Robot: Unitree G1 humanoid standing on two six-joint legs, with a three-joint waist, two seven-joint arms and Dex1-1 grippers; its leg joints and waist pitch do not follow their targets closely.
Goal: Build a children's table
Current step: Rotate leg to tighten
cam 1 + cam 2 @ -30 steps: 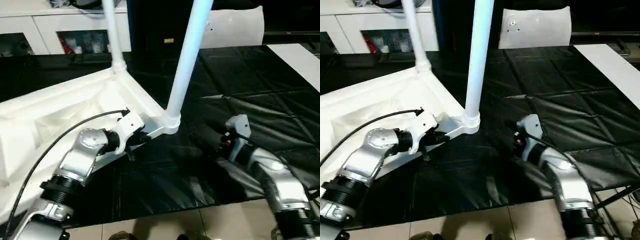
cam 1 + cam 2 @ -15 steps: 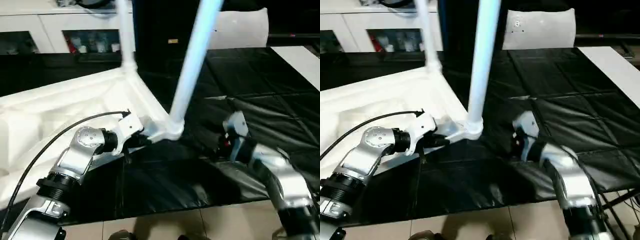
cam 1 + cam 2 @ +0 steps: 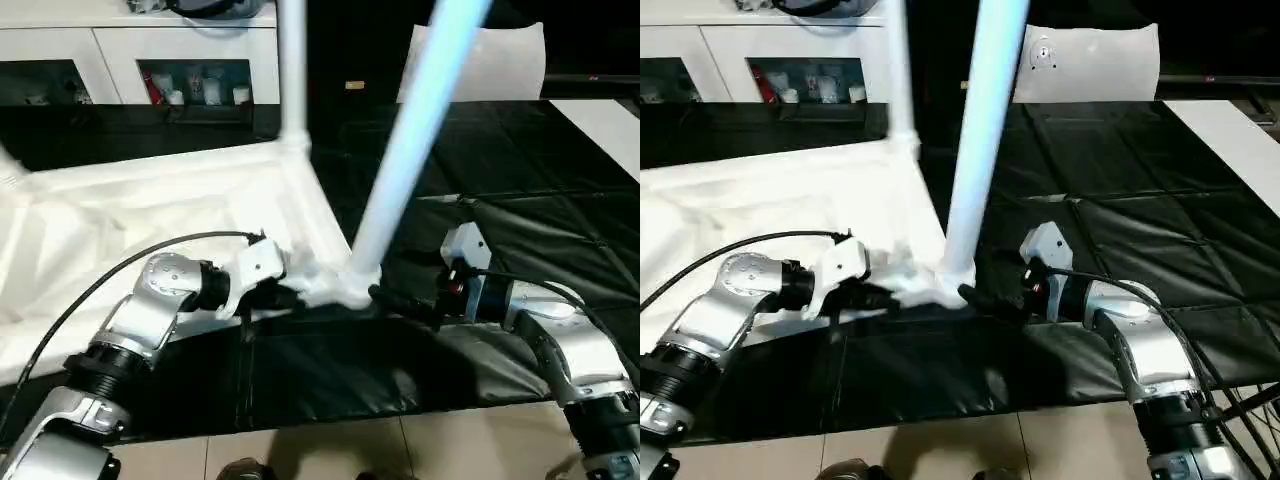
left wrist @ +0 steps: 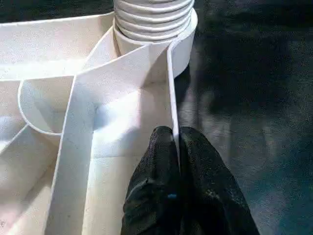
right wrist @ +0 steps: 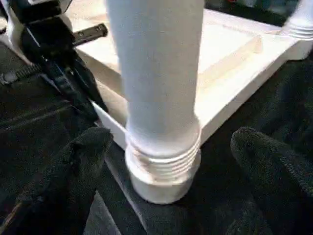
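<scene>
Now the right gripper (image 5: 161,161), jaws spread wide, has moved in from centre-right to bracket the base of the near leg (image 3: 405,160) at the tabletop's (image 3: 150,210) corner socket (image 5: 164,188), mid-frame. Left gripper (image 4: 177,147) stays clamped shut on the tabletop's thin rim. Judgement: leg sits in its socket, so tightening is next.

Both head eyes are looking down and forward over the forearms; each wrist camera is peering closely along its end effector at the near leg (image 5: 156,98) socket.
</scene>
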